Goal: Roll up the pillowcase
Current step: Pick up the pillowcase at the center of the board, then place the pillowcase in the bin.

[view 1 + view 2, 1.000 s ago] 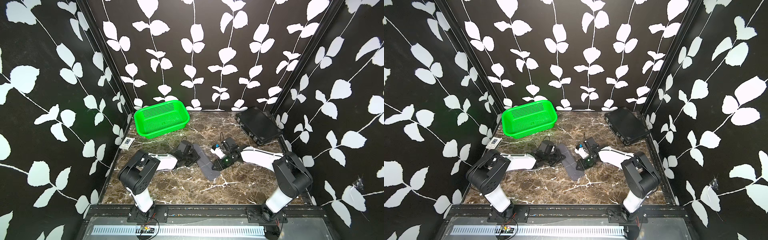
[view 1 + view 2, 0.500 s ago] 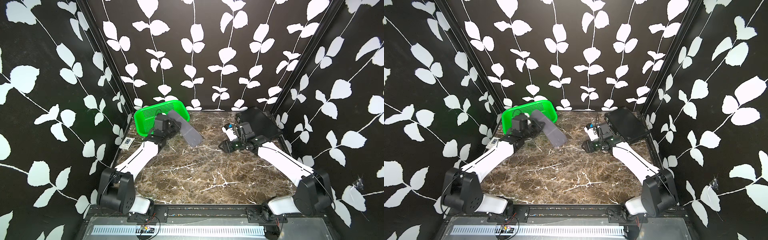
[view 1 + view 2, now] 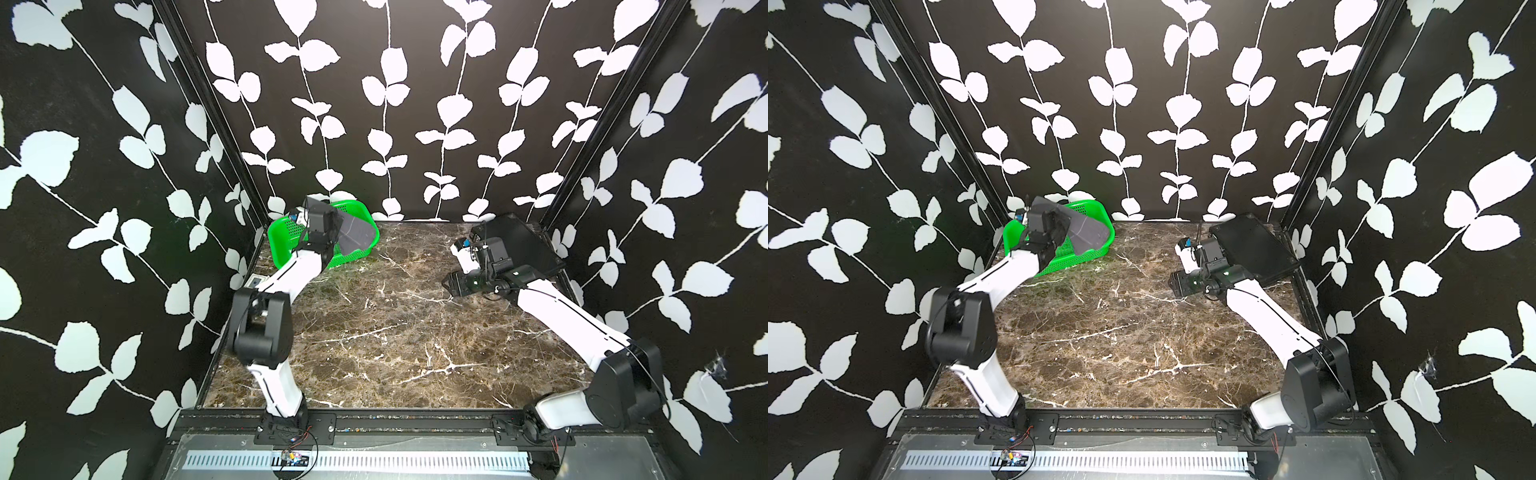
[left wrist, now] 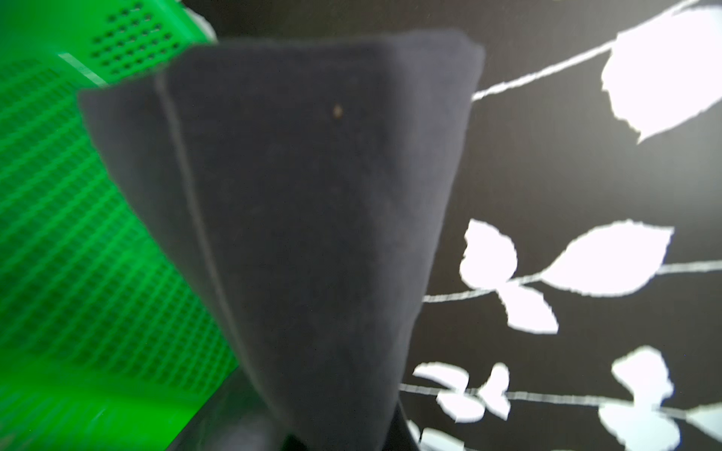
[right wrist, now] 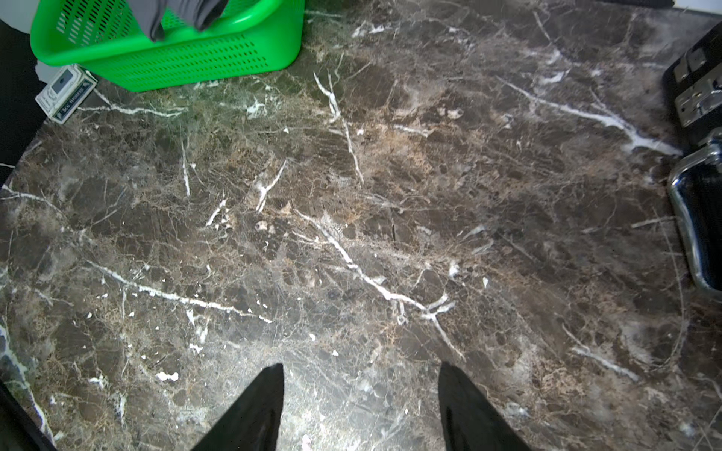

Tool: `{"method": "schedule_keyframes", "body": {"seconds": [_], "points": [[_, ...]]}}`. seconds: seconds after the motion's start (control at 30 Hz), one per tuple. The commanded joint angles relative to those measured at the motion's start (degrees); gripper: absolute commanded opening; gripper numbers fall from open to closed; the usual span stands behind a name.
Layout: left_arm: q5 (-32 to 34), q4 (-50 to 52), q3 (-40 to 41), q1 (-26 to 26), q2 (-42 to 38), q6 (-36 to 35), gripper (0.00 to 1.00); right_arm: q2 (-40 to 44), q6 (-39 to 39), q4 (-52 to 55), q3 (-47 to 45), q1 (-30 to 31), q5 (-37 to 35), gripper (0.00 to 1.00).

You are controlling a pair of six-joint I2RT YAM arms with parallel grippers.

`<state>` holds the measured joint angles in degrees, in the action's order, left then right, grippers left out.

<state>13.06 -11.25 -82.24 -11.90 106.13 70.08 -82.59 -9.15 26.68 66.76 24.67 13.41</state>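
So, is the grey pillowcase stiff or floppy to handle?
Probably soft yet folded fairly firm: the pillowcase fans out from the left pincer as a flat wedge. Likely light, held by one end over the green basket.

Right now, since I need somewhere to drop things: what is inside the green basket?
The pillowcase, held by the left gripper, hangs over the green basket; bare mesh shows beside it. Anything under the cloth is covered.

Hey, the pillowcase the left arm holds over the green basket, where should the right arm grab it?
Probably the wide free end of the pillowcase, away from the left pincer that is shut on its narrow end. It fans out flat above the green basket, toward the middle of the table, so the open right pincer could come from that side, across the thin edge.
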Motion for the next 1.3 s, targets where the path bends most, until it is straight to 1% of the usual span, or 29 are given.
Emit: {"method": "schedule_keyframes", "body": {"seconds": [0.0,0.07,0.17,0.23,0.27,0.33,0.5,0.57,0.63,0.73,0.83,0.93,1.1,1.2,1.27], "points": [[2.72,-5.38,-6.60,1.38,2.86,1.37,0.00,-1.47,-0.98,-1.03,3.10,-0.56,-1.37,0.65],[4.06,-8.34,-9.11,2.45,6.61,1.54,0.00,-2.13,-0.79,-1.27,3.70,-0.80,-1.66,0.65],[3.47,-11.47,-14.25,4.10,12.68,3.20,0.00,-3.31,-0.52,-1.60,4.46,-1.09,-1.88,0.66],[1.02,-10.95,-19.84,5.09,17.01,2.89,0.00,-4.51,-0.43,-1.70,5.10,-1.18,-1.68,0.66],[1.23,-10.35,-21.46,5.29,18.46,2.91,0.00,-5.03,-0.43,-1.91,5.54,-1.20,-1.42,0.66],[1.89,-12.11,-21.53,5.91,20.48,3.82,0.00,-6.38,-0.38,-1.85,6.61,-1.28,-0.98,0.66],[1.07,-16.49,-17.41,7.96,23.69,6.02,0.00,-8.60,0.66,-1.55,8.03,-1.33,-1.21,0.67],[0.33,-16.85,-16.03,8.12,23.68,5.13,0.00,-8.64,0.95,-0.96,10.11,-1.37,-1.68,0.68],[-0.01,-18.17,-13.93,8.11,23.64,5.33,0.00,-10.85,1.23,-0.24,11.15,-1.37,-2.43,0.68],[1.73,-20.57,-8.98,8.14,22.97,6.42,0.00,-11.85,1.72,0.40,12.52,-1.46,-3.44,0.69],[1.92,-20.78,-5.92,8.36,22.76,5.25,0.00,-12.18,2.12,0.57,13.07,-1.70,-3.92,0.70],[1.56,-21.55,-3.44,8.70,22.69,5.77,0.00,-12.14,2.61,0.93,13.10,-2.05,-4.15,0.70],[1.93,-18.16,-0.95,8.82,21.57,6.03,0.00,-12.18,2.64,0.83,12.62,-2.60,-3.54,0.70],[0.87,-13.46,-1.16,9.17,21.66,6.92,0.00,-12.66,2.39,0.39,12.60,-2.80,-3.04,0.70],[0.39,-10.62,-1.09,9.35,21.38,6.88,0.04,-13.01,2.54,0.23,12.77,-2.97,-2.91,0.70]]}}
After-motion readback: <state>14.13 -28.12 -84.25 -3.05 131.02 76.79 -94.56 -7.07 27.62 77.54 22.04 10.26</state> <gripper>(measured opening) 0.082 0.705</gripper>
